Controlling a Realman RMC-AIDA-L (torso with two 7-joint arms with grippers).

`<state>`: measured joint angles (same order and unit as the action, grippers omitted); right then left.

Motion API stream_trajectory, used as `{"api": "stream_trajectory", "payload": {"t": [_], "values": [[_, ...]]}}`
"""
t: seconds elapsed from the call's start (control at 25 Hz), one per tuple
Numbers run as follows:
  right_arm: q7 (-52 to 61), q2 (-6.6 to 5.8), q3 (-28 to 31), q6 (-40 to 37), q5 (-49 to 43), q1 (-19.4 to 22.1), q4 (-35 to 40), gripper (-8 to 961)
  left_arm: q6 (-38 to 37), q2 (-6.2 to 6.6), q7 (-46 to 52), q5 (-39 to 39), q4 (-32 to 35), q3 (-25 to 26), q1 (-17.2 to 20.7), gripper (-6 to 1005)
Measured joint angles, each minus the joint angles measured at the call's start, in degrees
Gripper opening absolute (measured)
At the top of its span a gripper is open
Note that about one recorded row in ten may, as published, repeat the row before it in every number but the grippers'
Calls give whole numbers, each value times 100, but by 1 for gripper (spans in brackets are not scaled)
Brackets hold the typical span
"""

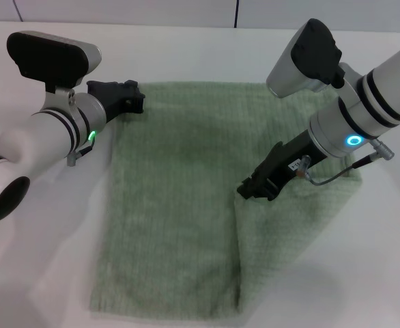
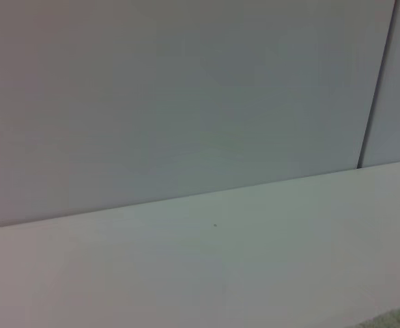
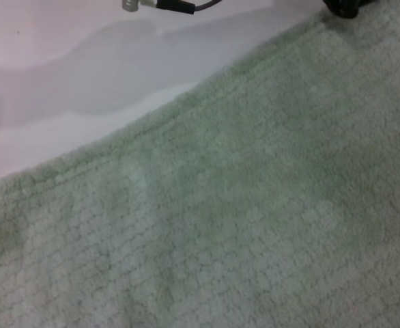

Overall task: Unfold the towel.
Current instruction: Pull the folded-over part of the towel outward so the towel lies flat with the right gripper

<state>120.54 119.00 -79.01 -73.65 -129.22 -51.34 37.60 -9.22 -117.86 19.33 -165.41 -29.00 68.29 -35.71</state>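
Two grippers on one towel (image 1: 179,205), spread on the white surface (image 1: 43,273) but folded over along its right side. Left gripper (image 1: 121,96) at the far-left corner, right gripper (image 1: 258,186) on the fold edge; right jaws nearly closed, can't tell if they're moving; can't tell the left's jaws. Could slip off mid-pull, or drag the whole cloth sideways.

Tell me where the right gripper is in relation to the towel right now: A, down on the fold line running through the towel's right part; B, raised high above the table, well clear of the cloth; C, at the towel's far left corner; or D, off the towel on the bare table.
A: in the head view the right gripper sits on the towel at the top of the raised fold edge, while the left gripper is at the far left corner.
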Motion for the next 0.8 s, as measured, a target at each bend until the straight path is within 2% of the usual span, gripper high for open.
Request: {"api": "stream_trajectory", "payload": {"t": [0.04,0.24,0.8], "values": [[1,0,-3,0,1,0,0,37,0,0,0,0,0,0,1,-2],[1,0,5,0,5,-5,2,20,0,0,0,0,0,0,2,-2],[11,0,48,-1,12,63,133,22,19,-8,-43,0,1,-2,10,-2]]}}
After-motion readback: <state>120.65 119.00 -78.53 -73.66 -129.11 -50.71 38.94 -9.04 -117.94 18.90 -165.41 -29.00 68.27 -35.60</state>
